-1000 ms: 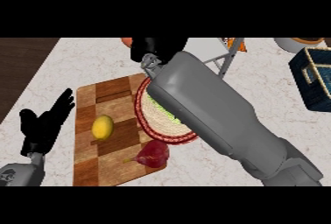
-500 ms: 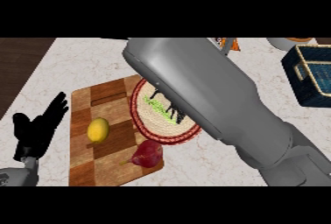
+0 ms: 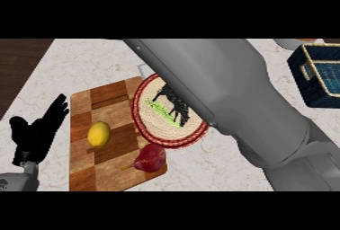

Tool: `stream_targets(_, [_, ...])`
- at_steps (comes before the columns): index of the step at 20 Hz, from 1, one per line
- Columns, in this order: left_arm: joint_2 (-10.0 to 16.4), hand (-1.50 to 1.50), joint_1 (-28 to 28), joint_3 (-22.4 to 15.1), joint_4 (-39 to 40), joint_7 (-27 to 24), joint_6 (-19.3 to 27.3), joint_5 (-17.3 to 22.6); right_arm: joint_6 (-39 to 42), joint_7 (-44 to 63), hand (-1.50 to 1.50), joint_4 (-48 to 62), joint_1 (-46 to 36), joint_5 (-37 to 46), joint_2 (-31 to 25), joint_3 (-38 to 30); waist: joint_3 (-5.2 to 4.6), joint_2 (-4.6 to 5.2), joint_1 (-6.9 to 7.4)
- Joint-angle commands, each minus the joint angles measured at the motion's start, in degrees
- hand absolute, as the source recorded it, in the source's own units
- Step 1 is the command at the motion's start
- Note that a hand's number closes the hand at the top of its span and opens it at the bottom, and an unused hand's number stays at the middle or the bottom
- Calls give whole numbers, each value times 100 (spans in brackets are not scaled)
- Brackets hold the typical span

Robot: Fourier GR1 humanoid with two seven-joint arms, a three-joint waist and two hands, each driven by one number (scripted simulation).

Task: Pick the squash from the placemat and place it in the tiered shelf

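Looks steeply down on a pale, speckled counter. Just off the middle, toward ten o'clock: a round woven placemat with a red rim. Overlaps the three o'clock edge of a wooden cutting board.

On the placemat, near its centre: grass in the mat's design, showing as a thin pale-green strip running from ten o'clock to four o'clock. The squash is not in view.

Right by the grass, on its two o'clock side: a black cow, part of the same design, partly hidden beneath the wide grey right forearm. The right hand itself is out of view. Cannot tell whether open, closed or gripping, nor whether touching the squash at all. Forearm crosses from twelve o'clock down to the five o'clock corner and hides the placemat's three o'clock side.

On the board, at nine o'clock of the placemat and just beside its rim: a yellow oval fruit. At the board's five o'clock corner, right against the placemat's rim at six o'clock: a dark red fruit.

At eight o'clock of the view, off the board's nine o'clock edge: the left hand, black, open, fingers straight and pointing up toward one o'clock. Holds nothing; rests there.

At two o'clock, well apart from the placemat: a dark blue woven basket with a pale rim, cut by the view's edge. In the ten o'clock corner: a dark wooden surface bordering the counter.
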Motion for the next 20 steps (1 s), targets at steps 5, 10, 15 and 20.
stream_targets(5, [102,0,8,184,40,-49,-82,73,266,1389,150,935,-621,247,68,-325,7,33,-148])
stream_targets(10, [108,0,71,255,-67,51,-57,120,19,1325,150,1319,-436,354,68,-450,19,57,-168])
stream_targets(15, [-30,0,39,124,-139,7,107,-77,-643,1227,150,1523,-224,501,68,-690,23,89,-208])
stream_targets(20, [170,0,296,307,-290,48,-138,120,-907,1215,150,1582,-54,616,67,-922,24,70,-172])
